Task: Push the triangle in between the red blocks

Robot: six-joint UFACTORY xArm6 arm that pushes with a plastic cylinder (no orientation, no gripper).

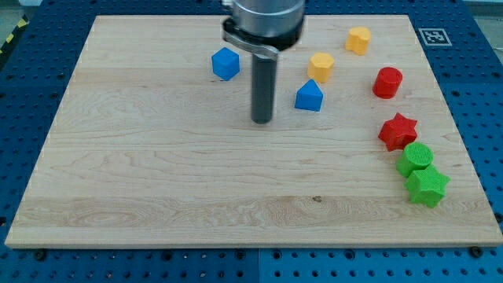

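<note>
The blue triangle lies on the wooden board, right of centre near the view's top. My tip rests on the board just to the triangle's left, a short gap apart. The red cylinder stands to the triangle's right. The red star lies below that cylinder, toward the right edge. The two red blocks are apart, one above the other.
A blue cube sits left of the rod. A yellow hexagon lies just above the triangle, another yellow block farther up right. A green cylinder and green star crowd below the red star.
</note>
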